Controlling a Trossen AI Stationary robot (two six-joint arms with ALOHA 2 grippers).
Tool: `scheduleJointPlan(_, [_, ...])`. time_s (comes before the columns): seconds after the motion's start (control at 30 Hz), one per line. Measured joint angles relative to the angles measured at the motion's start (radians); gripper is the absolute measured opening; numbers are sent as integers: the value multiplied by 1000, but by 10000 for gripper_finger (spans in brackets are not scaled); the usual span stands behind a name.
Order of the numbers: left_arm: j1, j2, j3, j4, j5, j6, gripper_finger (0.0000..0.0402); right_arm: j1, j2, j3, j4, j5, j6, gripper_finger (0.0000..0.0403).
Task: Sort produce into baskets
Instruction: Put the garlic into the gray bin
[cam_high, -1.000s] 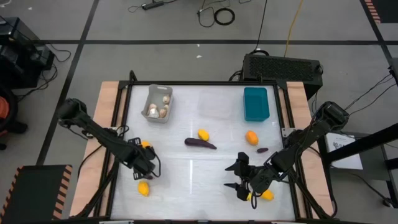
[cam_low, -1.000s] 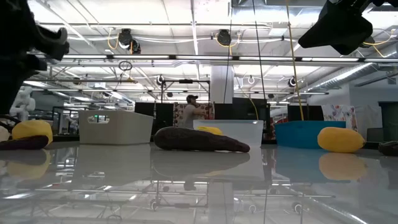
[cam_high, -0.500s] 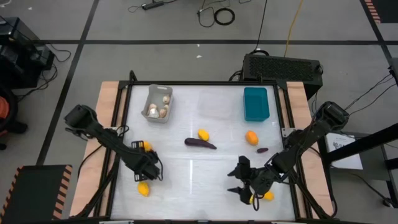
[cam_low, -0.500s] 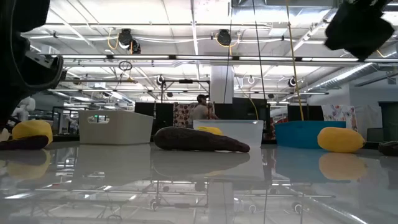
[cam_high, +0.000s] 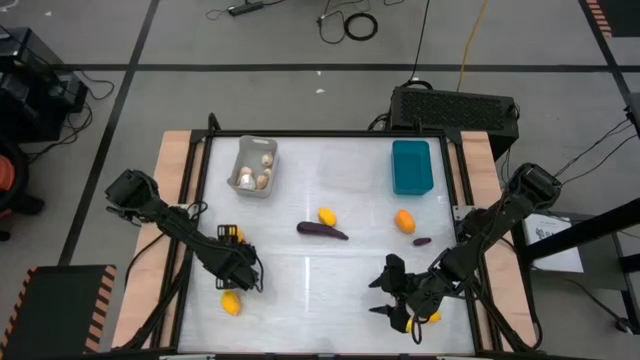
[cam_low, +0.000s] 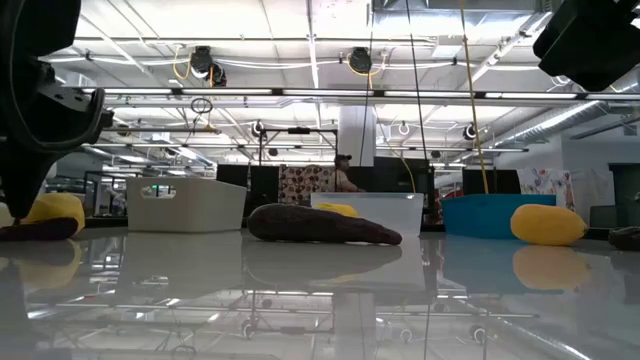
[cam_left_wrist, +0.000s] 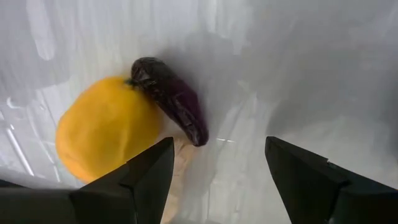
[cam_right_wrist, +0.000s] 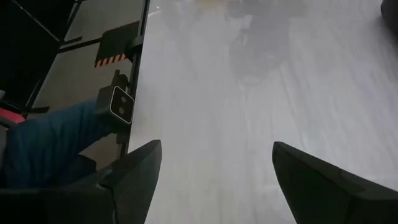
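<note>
at the near edge of the white table (cam_high: 330, 290) a yellow fruit (cam_high: 231, 303) lies on the left and another yellow fruit (cam_high: 430, 318) on the right, partly under the right arm. the right gripper (cam_high: 385, 297) hangs just beside that fruit with its fingers spread wide and nothing between them. the left gripper (cam_high: 227, 238) stands over a yellow fruit (cam_left_wrist: 102, 135) and a small dark purple eggplant (cam_left_wrist: 171, 99) that touch each other, its fingers parted wide and holding nothing. mid-table lie a long eggplant (cam_high: 322, 230) with a yellow fruit (cam_high: 327, 216) just behind it, and to the right a fruit (cam_high: 404, 221) and a small purple piece (cam_high: 422, 241). at the far side stand the grey basket (cam_high: 254, 166) with mushrooms (cam_high: 262, 180) in it, the clear basket (cam_high: 345, 168) and the teal basket (cam_high: 411, 166)
</note>
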Motion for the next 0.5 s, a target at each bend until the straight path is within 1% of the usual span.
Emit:
scheduleJointPlan(0.1, [1, 0, 0, -36, 22, 20, 257, 0, 0, 0, 0, 0, -1, 299])
scheduleJointPlan(0.2, [3, -2, 0, -140, 48, 13, 257, 0, 0, 0, 0, 1, 0, 299])
scheduleJointPlan(0.33, [4, -25, 13, -166, 48, -8, 257, 0, 0, 0, 0, 2, 0, 299])
scheduleJointPlan(0.43, [13, -31, 25, -255, 12, -53, 257, 0, 0, 0, 0, 1, -2, 299])
scheduleJointPlan(0.5, [39, -33, 14, -292, 14, -55, 257, 0, 0, 0, 0, 2, -2, 299])
